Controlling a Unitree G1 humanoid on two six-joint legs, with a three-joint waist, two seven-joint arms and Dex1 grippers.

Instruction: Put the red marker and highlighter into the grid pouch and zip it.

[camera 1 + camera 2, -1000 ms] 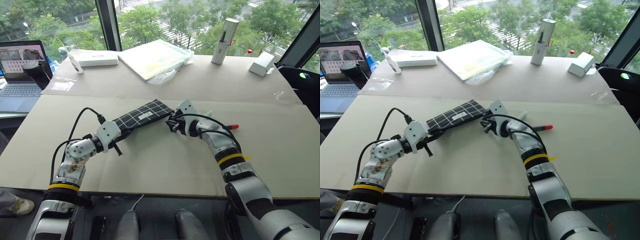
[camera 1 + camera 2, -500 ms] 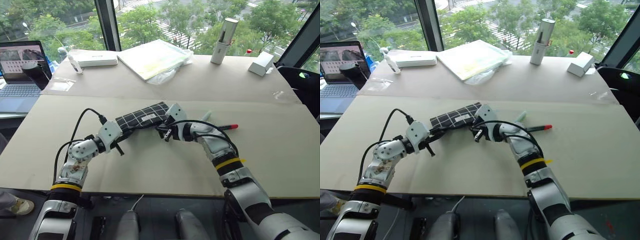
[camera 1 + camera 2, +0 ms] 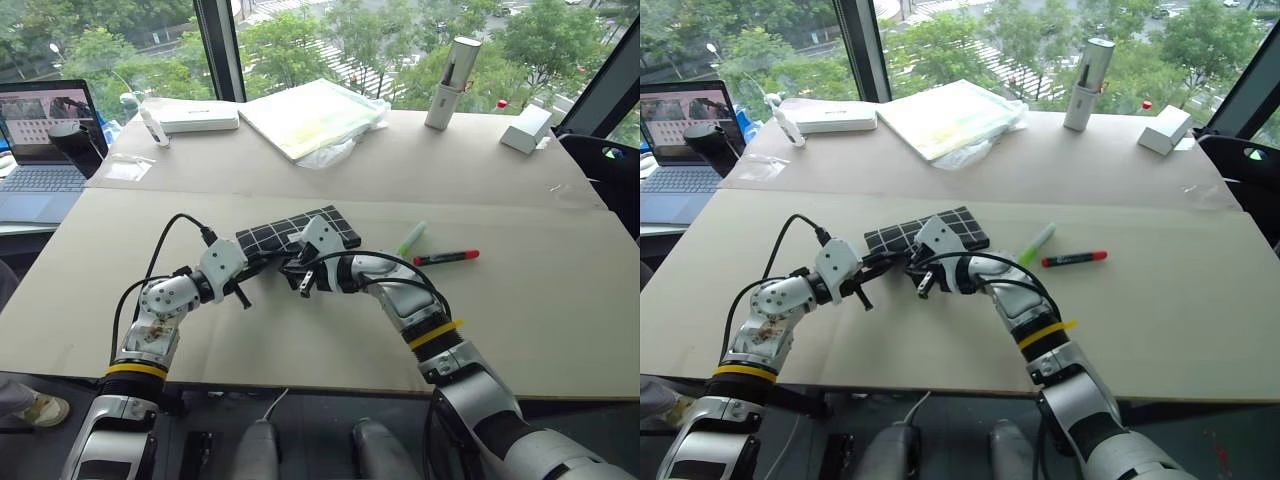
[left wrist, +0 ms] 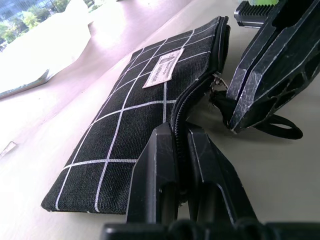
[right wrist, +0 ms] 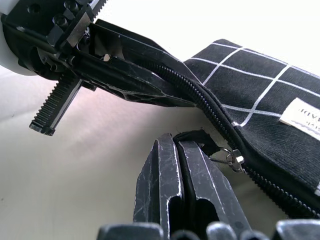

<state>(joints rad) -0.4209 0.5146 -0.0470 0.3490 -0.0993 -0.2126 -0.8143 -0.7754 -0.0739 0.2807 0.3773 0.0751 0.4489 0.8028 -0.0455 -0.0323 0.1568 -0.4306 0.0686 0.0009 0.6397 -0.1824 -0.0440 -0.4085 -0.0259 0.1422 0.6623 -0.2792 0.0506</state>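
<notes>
The grid pouch (image 3: 318, 224) is held tilted, its zipper edge raised, near the table's middle, black with white lines and a small white label. My left gripper (image 4: 179, 132) is shut on the zipper edge at the pouch's left end. Close beside it, my right gripper (image 5: 176, 145) is shut on the black zipper-pull cord (image 5: 200, 136), with the metal slider (image 5: 229, 157) just past its fingertips. To the right of the pouch, the light-green highlighter (image 3: 412, 238) and the red marker (image 3: 446, 258) lie loose on the table, apart from both grippers.
A laptop (image 3: 40, 150) sits at the far left. Along the back stand a white box (image 3: 198, 117), a plastic-wrapped paper stack (image 3: 312, 115), a tall silver cylinder (image 3: 445, 70) and a small white box (image 3: 527, 128). Bare tabletop (image 3: 540, 310) stretches to the right and front.
My right gripper has travelled left along the pouch's zipper edge with the pull cord, ending close to my left gripper. The left gripper stayed put. The highlighter now shows fully beside the marker.
</notes>
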